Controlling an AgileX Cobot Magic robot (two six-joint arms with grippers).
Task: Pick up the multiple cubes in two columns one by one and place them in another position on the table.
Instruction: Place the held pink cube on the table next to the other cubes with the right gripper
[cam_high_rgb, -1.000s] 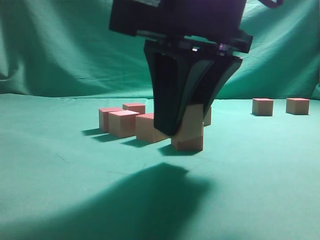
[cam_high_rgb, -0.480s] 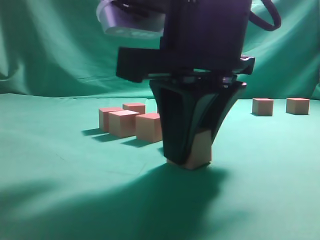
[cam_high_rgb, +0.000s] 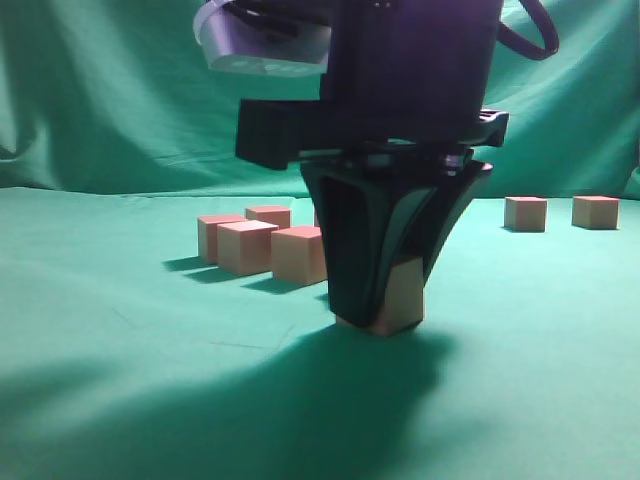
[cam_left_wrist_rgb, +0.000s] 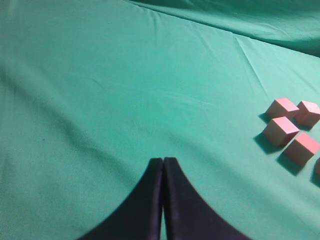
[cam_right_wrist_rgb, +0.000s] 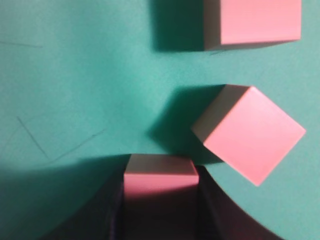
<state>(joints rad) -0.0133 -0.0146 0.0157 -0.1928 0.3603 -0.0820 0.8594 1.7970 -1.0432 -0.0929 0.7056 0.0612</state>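
Note:
My right gripper (cam_high_rgb: 378, 318) is shut on one cube (cam_high_rgb: 402, 298) at the front middle of the green table (cam_high_rgb: 120, 380). The cube's underside is at the cloth; I cannot tell whether it touches. In the right wrist view the held cube (cam_right_wrist_rgb: 160, 182) sits between the black jaws (cam_right_wrist_rgb: 160, 169), with two loose cubes (cam_right_wrist_rgb: 250, 132) (cam_right_wrist_rgb: 255, 22) just beyond. A row of cubes (cam_high_rgb: 245, 247) (cam_high_rgb: 298, 254) stands behind left of the gripper. My left gripper (cam_left_wrist_rgb: 163, 161) is shut and empty over bare cloth, with several cubes (cam_left_wrist_rgb: 280, 130) far to its right.
Two separate cubes (cam_high_rgb: 525, 213) (cam_high_rgb: 595, 211) stand at the far right near the draped green backdrop (cam_high_rgb: 120, 90). The right arm's body hides the cubes directly behind it. Its shadow falls on the cloth in front.
The right gripper came away from the row with the cube, moving down and toward the camera. Over the last half second it has hardly moved.

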